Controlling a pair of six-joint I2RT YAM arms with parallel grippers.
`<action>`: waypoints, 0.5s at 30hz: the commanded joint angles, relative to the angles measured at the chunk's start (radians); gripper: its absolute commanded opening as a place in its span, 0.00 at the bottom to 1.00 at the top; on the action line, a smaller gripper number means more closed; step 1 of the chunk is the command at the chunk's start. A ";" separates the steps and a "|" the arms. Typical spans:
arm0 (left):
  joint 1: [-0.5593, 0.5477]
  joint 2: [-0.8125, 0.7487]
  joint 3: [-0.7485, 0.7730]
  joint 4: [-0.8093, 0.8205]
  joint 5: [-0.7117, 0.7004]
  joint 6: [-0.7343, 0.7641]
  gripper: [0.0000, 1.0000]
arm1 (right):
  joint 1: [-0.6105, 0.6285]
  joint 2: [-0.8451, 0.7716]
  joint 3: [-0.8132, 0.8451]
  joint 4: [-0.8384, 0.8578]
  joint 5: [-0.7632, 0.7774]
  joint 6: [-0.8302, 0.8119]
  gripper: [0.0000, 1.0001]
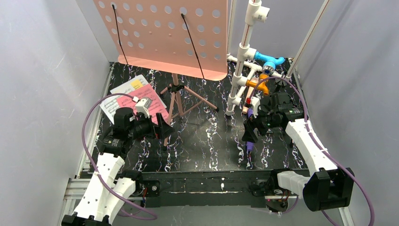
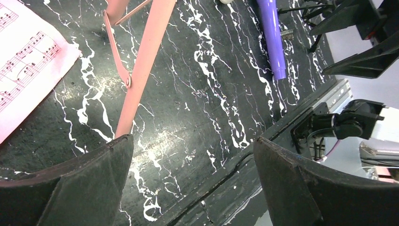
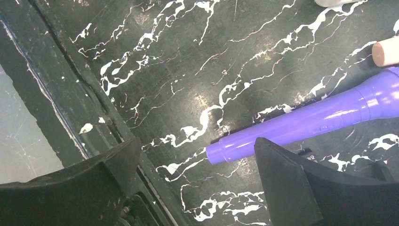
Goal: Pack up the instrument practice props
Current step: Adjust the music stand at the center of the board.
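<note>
The pink perforated sheet-music holder [image 1: 162, 33] stands upright at the back on its folding tripod legs [image 1: 176, 101]. One pink leg [image 2: 141, 70] runs down to my left gripper's left finger. Printed music pages [image 1: 123, 92] and a pink music sheet lie at the left; a page shows in the left wrist view [image 2: 28, 70]. My left gripper [image 1: 162, 128] is open and empty beside the leg. The purple microphone [image 3: 310, 122] lies on the mat, also seen from the left wrist [image 2: 272, 37]. My right gripper [image 1: 248, 134] is open above its handle end. A beige microphone end [image 3: 386, 52] peeks in.
A white pipe frame [image 1: 247, 52] with blue [image 1: 270, 60] and orange [image 1: 259, 85] fittings stands at the back right. The black marbled mat [image 1: 207, 141] covers the table. A black rail [image 1: 207, 183] runs along the near edge. Grey walls close in on both sides.
</note>
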 commanded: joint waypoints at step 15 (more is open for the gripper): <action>-0.148 -0.036 -0.100 0.174 -0.188 0.006 0.98 | 0.013 0.003 0.034 -0.002 -0.015 -0.023 1.00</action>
